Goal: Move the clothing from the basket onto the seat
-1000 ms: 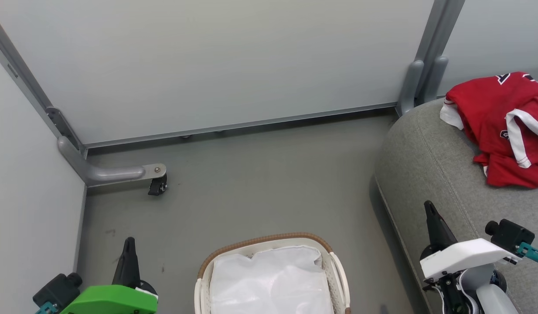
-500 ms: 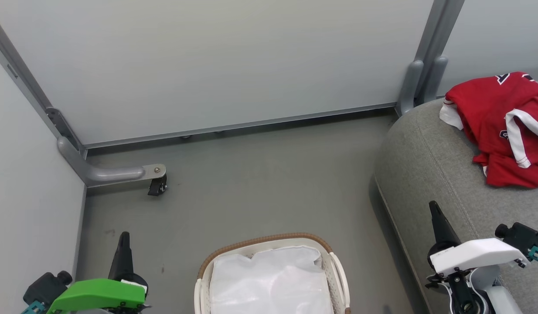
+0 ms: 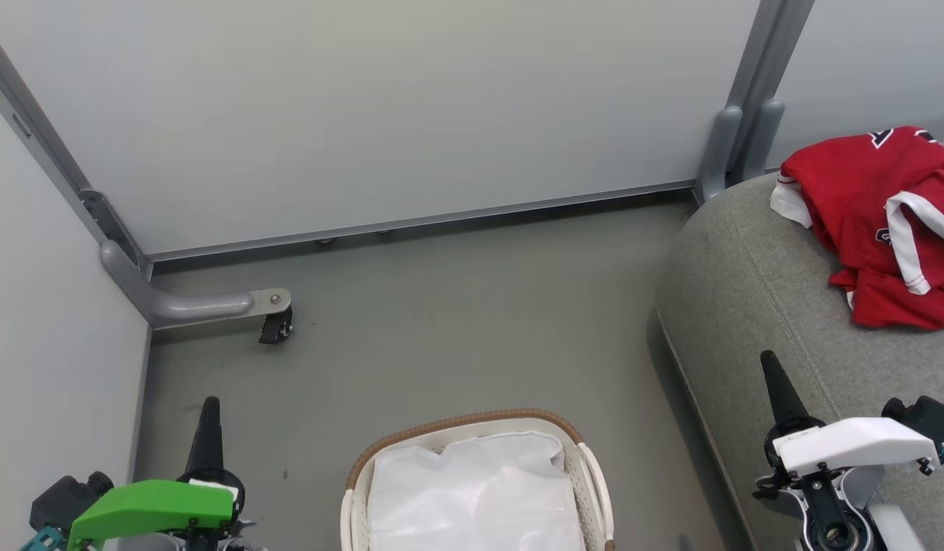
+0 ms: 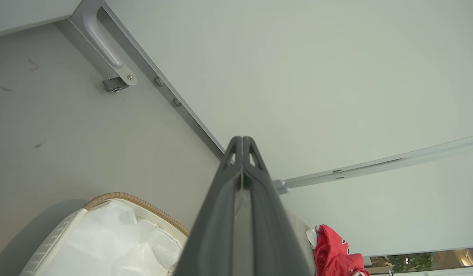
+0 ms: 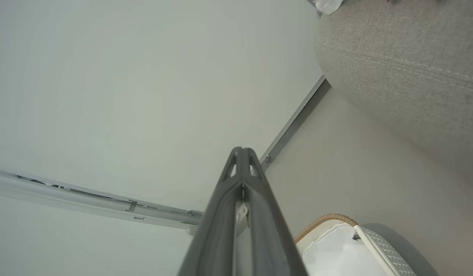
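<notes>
White liner (image 3: 472, 490) lies in the basket (image 3: 457, 425), nearest. Left end effector (image 3: 209, 428) and right end effector (image 3: 775, 383) flank it, both pinched closed, holding nothing. Farther right, red clothing (image 3: 877, 222) sits heaped on the grey seat (image 3: 747, 291).

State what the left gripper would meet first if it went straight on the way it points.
Probably the wall, low down near its rail; nothing shows nearer, though depth is unclear.
</notes>
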You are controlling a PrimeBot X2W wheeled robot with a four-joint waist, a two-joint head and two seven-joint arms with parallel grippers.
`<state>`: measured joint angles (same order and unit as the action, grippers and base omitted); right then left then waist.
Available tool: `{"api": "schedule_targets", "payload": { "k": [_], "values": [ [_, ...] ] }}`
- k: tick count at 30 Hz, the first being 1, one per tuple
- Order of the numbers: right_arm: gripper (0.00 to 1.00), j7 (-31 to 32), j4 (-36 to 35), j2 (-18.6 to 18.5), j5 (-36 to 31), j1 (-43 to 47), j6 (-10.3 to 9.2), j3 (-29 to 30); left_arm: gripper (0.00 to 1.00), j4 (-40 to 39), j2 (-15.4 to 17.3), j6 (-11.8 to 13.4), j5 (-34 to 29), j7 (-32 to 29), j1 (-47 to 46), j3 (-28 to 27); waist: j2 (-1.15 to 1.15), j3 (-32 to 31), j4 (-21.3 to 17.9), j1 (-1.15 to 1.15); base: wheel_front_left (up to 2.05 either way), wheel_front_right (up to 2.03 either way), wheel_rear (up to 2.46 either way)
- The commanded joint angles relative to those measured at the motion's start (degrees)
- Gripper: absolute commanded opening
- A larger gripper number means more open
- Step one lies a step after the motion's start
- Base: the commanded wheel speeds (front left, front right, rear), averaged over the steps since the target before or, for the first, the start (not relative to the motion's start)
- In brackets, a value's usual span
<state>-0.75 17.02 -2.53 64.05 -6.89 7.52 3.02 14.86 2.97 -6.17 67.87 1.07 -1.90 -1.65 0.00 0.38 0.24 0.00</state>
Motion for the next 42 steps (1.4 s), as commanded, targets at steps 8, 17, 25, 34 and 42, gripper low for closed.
{"api": "schedule_targets", "payload": {
  "k": [8, 17, 25, 34, 42],
  "values": [
    [0.0, 1.5, -1.2, -0.4, 5.5, 0.1, -0.02, 0.8, 0.0, -0.7, 0.4, -0.5, 4.9, -1.4, -2.1, -1.0, 0.0, 0.0, 0.0, 0.0, 0.0, 0.0, 0.0],
    [0.0, 2.9, -1.7, -0.4, 10.8, 0.3, -0.03, 1.5, 0.0, -0.8, 0.4, -0.8, 9.5, -2.7, -2.7, -1.8, 0.0, -0.1, -0.1, 0.0, 0.0, 0.0, 0.0],
    [0.0, 3.9, -2.0, -0.4, 14.7, 0.4, -0.03, 2.0, 0.0, -0.8, 0.4, -0.9, 12.9, -3.8, -3.2, -2.5, 0.0, -0.1, -0.1, 0.0, 0.0, 0.0, 0.0],
    [0.0, 5.0, -2.4, -0.4, 18.8, 0.6, -0.04, 2.5, 0.0, -0.9, 0.4, -1.1, 16.6, -5.0, -3.8, -3.2, 0.0, -0.1, -0.1, 0.0, 0.0, 0.0, 0.0],
    [0.0, 5.8, -2.7, -0.5, 22.3, 0.7, -0.04, 2.9, 0.0, -0.9, 0.4, -1.2, 19.5, -5.8, -4.1, -3.7, 0.0, -0.1, -0.2, 0.0, 0.0, 0.0, 0.0]
  ]
}}
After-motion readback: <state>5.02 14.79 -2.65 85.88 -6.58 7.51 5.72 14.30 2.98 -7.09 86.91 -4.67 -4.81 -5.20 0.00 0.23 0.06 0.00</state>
